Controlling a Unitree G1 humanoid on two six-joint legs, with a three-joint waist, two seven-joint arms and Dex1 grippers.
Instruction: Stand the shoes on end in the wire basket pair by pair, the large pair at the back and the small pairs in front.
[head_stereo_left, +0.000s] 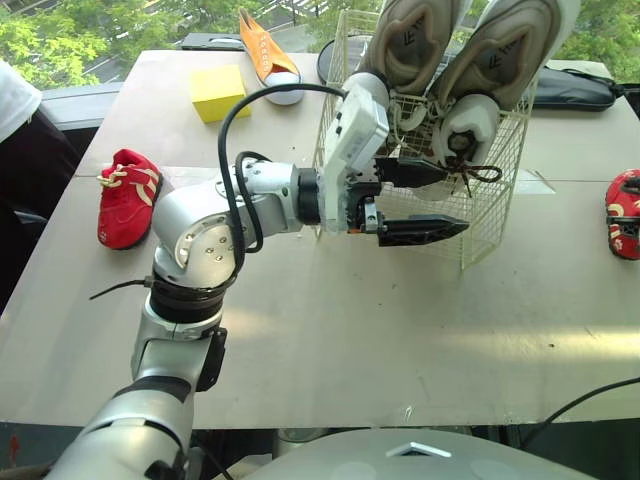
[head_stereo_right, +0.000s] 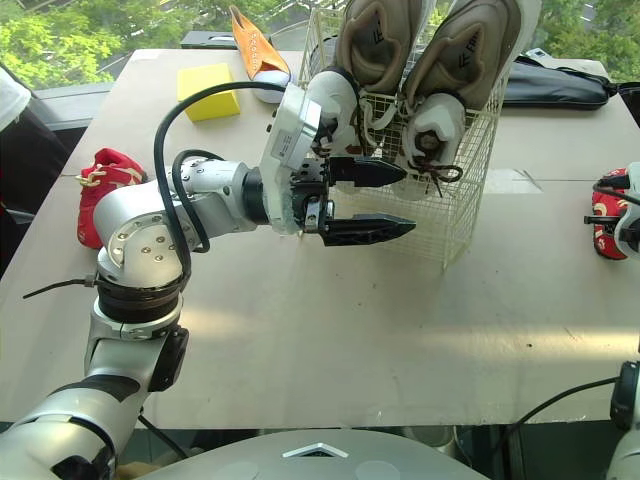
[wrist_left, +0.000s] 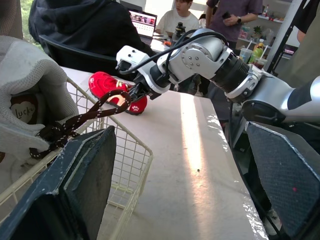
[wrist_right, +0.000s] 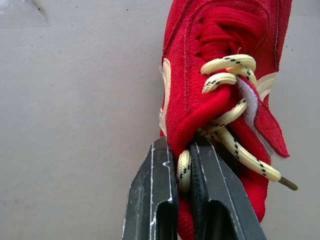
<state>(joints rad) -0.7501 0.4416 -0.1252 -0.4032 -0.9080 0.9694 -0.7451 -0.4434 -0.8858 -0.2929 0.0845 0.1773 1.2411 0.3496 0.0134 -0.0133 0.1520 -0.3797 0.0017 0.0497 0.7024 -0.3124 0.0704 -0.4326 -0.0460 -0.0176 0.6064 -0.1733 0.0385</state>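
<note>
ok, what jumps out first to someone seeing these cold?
The large beige pair stands on end in the wire basket, with the left fingers open at the basket's front wall. At the right edge of the table, the right fingers are shut on a red shoe; a second red shoe lies on the left side.

Silver, rounded left arm (head_stereo_left: 265, 190), ring of small screws on the elbow disc (head_stereo_left: 205, 248), black cable (head_stereo_left: 223, 150) looping over it, white boxy wrist housing (head_stereo_left: 355, 130), two black pointed fingers (head_stereo_left: 420, 232) with cross-hatched pads (wrist_left: 290, 175).
</note>
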